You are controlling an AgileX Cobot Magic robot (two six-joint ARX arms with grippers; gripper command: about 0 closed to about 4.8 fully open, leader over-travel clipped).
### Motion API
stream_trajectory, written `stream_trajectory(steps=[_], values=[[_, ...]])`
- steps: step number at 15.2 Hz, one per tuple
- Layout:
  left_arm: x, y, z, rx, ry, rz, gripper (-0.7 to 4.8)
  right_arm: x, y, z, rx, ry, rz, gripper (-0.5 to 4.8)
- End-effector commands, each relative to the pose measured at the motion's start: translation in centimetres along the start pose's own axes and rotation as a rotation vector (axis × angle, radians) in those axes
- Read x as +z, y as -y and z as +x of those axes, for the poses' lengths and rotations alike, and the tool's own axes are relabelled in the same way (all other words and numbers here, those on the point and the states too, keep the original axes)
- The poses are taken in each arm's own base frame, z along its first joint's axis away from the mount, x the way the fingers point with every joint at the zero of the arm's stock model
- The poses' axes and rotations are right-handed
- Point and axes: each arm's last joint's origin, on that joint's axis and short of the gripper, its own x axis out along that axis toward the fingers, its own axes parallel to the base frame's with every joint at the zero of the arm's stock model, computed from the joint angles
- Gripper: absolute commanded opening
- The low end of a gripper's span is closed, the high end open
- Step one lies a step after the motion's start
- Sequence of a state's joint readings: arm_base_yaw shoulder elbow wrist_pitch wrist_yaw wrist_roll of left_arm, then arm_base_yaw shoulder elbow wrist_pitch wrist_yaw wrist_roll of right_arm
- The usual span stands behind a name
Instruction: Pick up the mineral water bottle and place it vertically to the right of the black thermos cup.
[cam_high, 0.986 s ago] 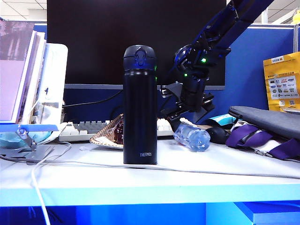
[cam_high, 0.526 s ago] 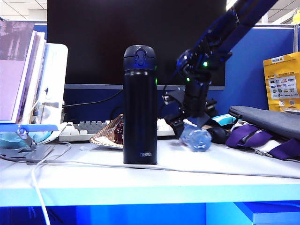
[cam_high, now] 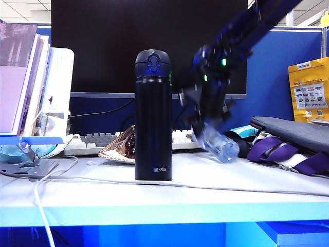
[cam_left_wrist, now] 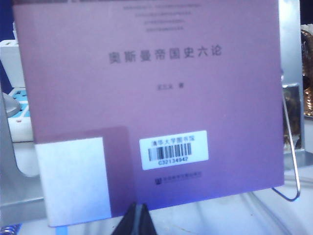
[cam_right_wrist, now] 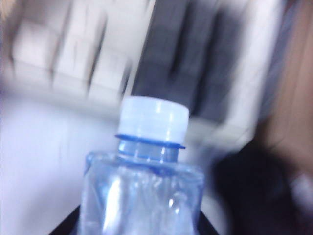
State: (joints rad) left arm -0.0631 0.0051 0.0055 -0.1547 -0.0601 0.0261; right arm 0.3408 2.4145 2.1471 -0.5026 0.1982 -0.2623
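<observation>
While the mineral water bottle (cam_high: pixel 218 145) hangs tilted between my right jaws (cam_high: pixel 205 131), lifted off the table (cam_high: pixel 205 193), its base points down and away from the black thermos cup (cam_high: pixel 153 116), which stands upright just beside those jaws; white cap (cam_right_wrist: pixel 153 121) faces outward, clamped at the body. My left jaws (cam_left_wrist: pixel 137 221): near a purple book (cam_left_wrist: pixel 146 98), shut and empty.
</observation>
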Motion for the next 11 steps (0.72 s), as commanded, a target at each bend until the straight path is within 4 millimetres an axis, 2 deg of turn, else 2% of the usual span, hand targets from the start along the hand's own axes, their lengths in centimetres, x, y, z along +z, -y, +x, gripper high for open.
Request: stream_trajectory(steps=[1,5,7,8,10,11], values=[[-0.1,0.0,0.0,0.005,-0.009,0.001,-0.05,4.9,1.9,-5.3,-0.060,0.216,0.040,2.60],[-0.1,0.0,0.0,0.005,-0.009,0.001,-0.05,8.3,4.5,-13.4,-0.110,0.395,0.080,2.60],[-0.1,0.0,0.0,0.005,-0.009,0.001,-0.05,8.8,5.3,-16.6,-0.113,0.429,0.087,2.60],[-0.1,0.0,0.0,0.005,-0.009,0.001,-0.05,8.9,5.7,-18.9,-0.100,0.433,0.119,2.60],[-0.1,0.0,0.0,0.005,-0.009,0.001,-0.05,8.9,6.3,-21.8,-0.069,0.454,0.154,2.60],[-0.1,0.0,0.0,0.005,-0.009,0.001,-0.05,9.0,6.8,-24.2,-0.077,0.494,0.162,2.60]])
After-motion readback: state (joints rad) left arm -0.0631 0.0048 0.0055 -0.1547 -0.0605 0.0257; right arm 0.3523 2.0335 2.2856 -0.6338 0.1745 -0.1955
